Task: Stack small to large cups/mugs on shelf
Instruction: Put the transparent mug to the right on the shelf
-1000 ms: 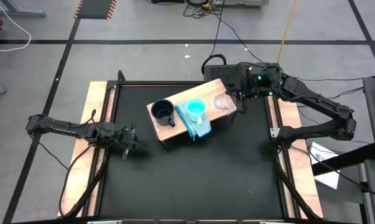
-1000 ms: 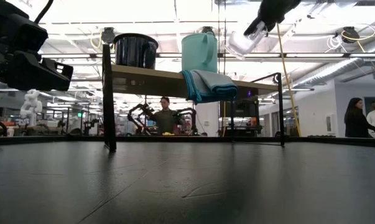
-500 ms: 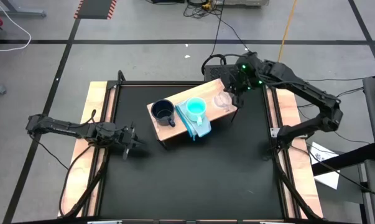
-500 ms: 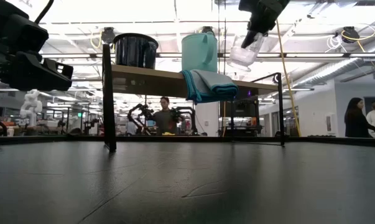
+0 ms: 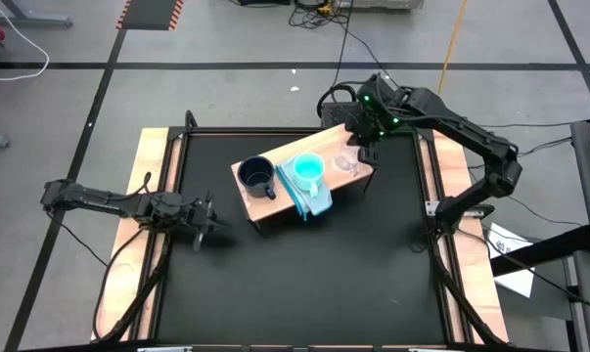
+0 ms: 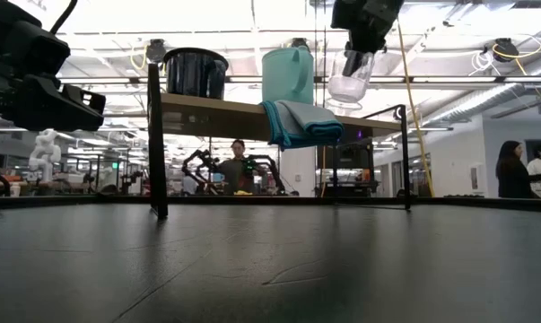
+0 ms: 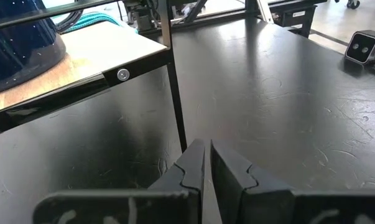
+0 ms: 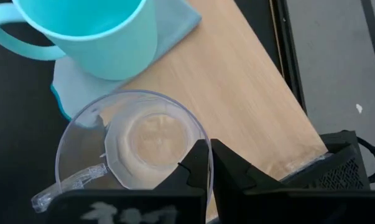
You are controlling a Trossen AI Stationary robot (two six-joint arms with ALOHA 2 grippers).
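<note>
Glass mug (image 8: 132, 151) (upright) above shelf (image 8: 237, 93)

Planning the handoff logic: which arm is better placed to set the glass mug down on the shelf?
Right. The right gripper is shut on the glass mug, holding it just above the shelf beside the turquoise cup. The left gripper is shut, low, away from the shelf.

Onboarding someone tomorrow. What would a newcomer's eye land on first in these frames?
Probably the right gripper holding the clear glass mug by its rim just above the shelf, at its right end. Next, the turquoise cup on a pale blue cloth mid-shelf, the dark mug at the left end. The left gripper waits shut, low over the table's left side.
</note>
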